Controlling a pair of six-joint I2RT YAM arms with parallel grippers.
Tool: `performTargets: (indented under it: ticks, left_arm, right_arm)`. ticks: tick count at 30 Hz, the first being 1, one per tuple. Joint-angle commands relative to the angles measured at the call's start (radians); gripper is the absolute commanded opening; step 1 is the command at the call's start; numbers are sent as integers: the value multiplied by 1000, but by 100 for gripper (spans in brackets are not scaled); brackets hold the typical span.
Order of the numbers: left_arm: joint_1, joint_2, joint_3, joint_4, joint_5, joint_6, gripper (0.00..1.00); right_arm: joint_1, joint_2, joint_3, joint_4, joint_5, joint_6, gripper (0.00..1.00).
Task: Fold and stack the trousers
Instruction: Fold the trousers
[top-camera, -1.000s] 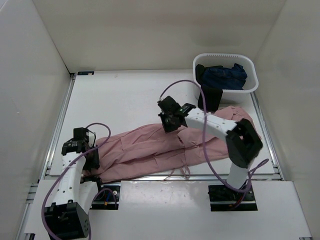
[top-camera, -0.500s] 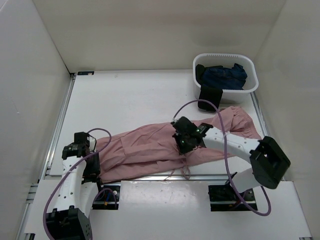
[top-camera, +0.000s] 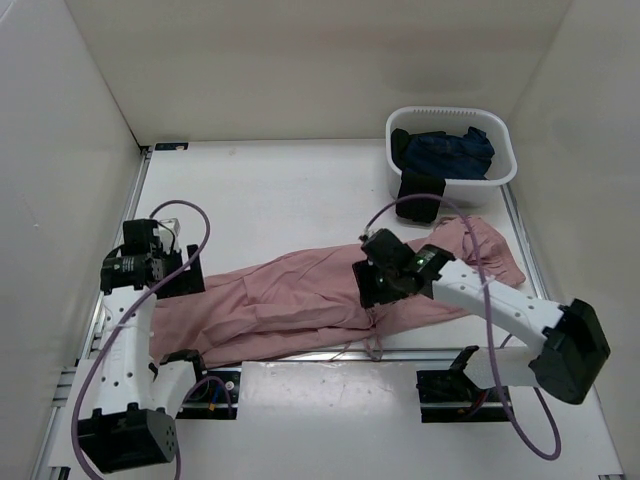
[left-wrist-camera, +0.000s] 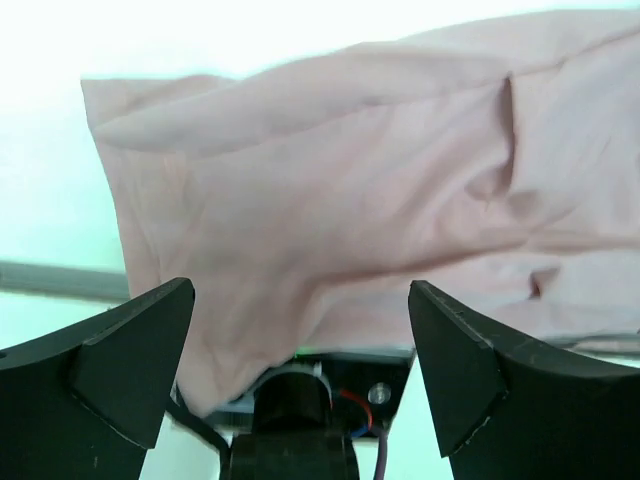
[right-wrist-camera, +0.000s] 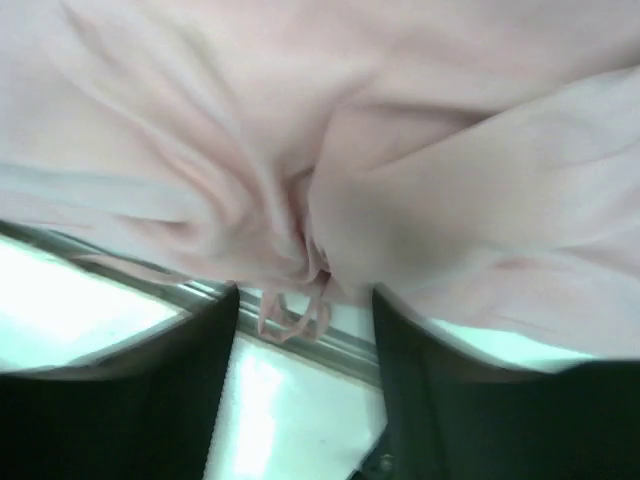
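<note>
Trousers (top-camera: 290, 300) lie on table (top-camera: 260, 200) in front & left of white basket (top-camera: 500, 170) as one long rumpled strip. Not yet folded or stacked, so I'd judge the whole job is left. Long axis runs from just before basket out to its left, slanting to near edge. Waist end: can't tell. L gripper (left-wrist-camera: 300, 290) wide open, empty, over end farthest from basket. R gripper (right-wrist-camera: 305, 295) part open, holds nothing, mid-strip by drawstring (right-wrist-camera: 290, 315).

**Room behind, cloth in front**

The far and middle counter (top-camera: 260, 195) is bare, so passage there is free. The trousers (top-camera: 290, 300) cover the whole near strip. The basket (top-camera: 445, 112) with its hanging black cloth (top-camera: 420, 196) blocks the far right corner. Walls (top-camera: 60, 120) close three sides.
</note>
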Motion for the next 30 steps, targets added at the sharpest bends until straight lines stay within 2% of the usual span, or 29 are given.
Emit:
performTargets:
  ticks: [1, 4, 5, 8, 11, 14, 18, 26, 29, 30]
  left_arm:
    - [-3, 53, -16, 52, 45, 0, 100]
    - [-3, 110, -128, 149, -14, 0, 100]
    - [-3, 121, -175, 169, -23, 0, 100]
    - [-13, 121, -237, 207, -32, 0, 99]
    - [-14, 97, -257, 207, -32, 0, 99]
    - [-14, 72, -294, 207, -32, 0, 99]
    - [-14, 37, -349, 207, -54, 0, 100]
    - [-14, 15, -407, 226, -64, 0, 100]
    - [-14, 15, -418, 226, -74, 0, 100]
    - [-14, 15, -418, 226, -83, 0, 100]
  right_arm:
    - [-21, -73, 174, -154, 144, -24, 65]
    - [-149, -63, 297, -241, 215, 20, 85]
    - [-255, -49, 328, -283, 239, 37, 86]
    - [-431, 43, 423, -320, 299, 97, 88]
    - [-543, 158, 446, -289, 400, 129, 89]
    - [-613, 265, 468, -219, 427, 167, 90]
    - [-638, 376, 486, -95, 436, 167, 90]
    - [-677, 548, 544, -105, 424, 210, 89]
    - [-700, 578, 544, -125, 424, 232, 62]
    - [-700, 578, 544, -136, 433, 242, 41]
